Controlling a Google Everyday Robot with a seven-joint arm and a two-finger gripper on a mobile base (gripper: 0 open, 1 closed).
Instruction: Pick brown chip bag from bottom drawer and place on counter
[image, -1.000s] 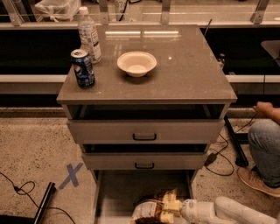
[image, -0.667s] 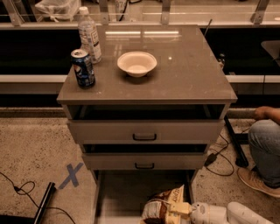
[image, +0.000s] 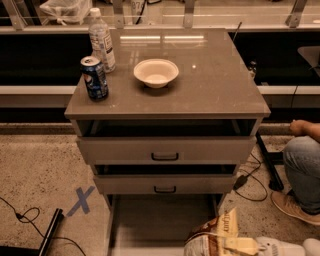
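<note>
The brown chip bag (image: 212, 236) is dark brown with a cream-yellow top edge. It hangs at the bottom right, over the front right corner of the open bottom drawer (image: 155, 220). My gripper (image: 239, 245) is shut on the bag's right side, and its white arm runs off to the lower right. The drawer's pale grey floor shows bare. The glossy grey-brown counter (image: 215, 85) tops the cabinet above.
On the counter stand a blue soda can (image: 94, 78), a water bottle (image: 101, 40) and a white bowl (image: 156, 72). The two upper drawers are slightly open. A seated person's leg (image: 305, 170) is at the right. A blue tape X (image: 80, 201) and cables lie on the floor at the left.
My gripper has moved to the right with the brown chip bag, carrying it from the middle of the bottom drawer to its front right corner and tilting it more upright.
</note>
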